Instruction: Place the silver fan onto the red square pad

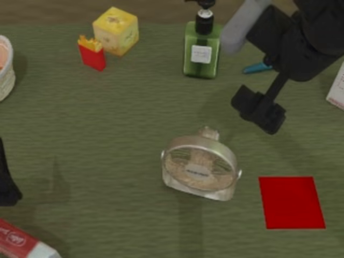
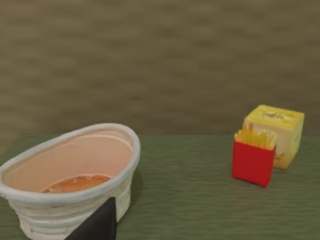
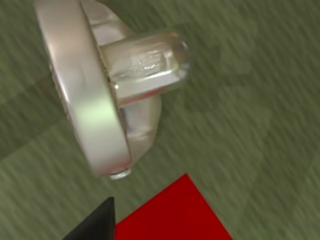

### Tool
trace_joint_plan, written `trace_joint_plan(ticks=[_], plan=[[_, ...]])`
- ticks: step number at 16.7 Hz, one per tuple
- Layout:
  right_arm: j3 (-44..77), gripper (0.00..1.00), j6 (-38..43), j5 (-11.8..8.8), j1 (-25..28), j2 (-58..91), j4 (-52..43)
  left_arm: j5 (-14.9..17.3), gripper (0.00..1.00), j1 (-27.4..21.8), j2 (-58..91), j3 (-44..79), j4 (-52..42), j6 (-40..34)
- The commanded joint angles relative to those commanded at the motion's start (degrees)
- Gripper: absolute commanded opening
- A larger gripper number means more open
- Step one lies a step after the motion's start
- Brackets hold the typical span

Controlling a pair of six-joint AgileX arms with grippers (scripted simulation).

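The silver fan (image 1: 200,167) rests on the green table near the middle, its grille with beige blades tilted up and its rear knob pointing toward the far side. The red square pad (image 1: 291,202) lies flat to its right, a small gap away, with nothing on it. My right gripper (image 1: 259,110) hovers behind and to the right of the fan, open and holding nothing. In the right wrist view the fan's ring and knob (image 3: 95,95) fill the frame beside a corner of the pad (image 3: 175,215), with one dark fingertip (image 3: 102,225) showing. My left gripper (image 1: 6,185) is parked at the left edge, open.
Along the back stand a red fries box (image 1: 92,52), a yellow cube box (image 1: 115,30), a green pump bottle (image 1: 202,49) and a teal object (image 1: 258,67). A pale bowl (image 1: 4,64) sits far left, a red-and-white carton (image 1: 21,244) front left, and a white box (image 1: 337,86) at the right edge.
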Motion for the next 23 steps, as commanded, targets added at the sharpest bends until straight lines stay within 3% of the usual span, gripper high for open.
trace_joint_plan(ticks=[5, 9, 16, 23], plan=[[20.6, 1.0, -4.9, 0.2, 7.3, 21.0, -15.0, 0.0, 1.0, 0.0, 0.0, 0.0, 0.0, 0.0], [27.2, 1.0, -6.6, 0.2, 9.9, 28.4, -20.8, 0.0, 1.0, 0.0, 0.0, 0.0, 0.0, 0.0], [26.4, 1.0, -6.8, 0.2, 9.9, 28.6, -20.0, 0.0, 1.0, 0.0, 0.0, 0.0, 0.0, 0.0], [14.5, 1.0, -6.7, 0.2, 10.1, 27.7, -9.3, 0.0, 1.0, 0.0, 0.0, 0.0, 0.0, 0.0]])
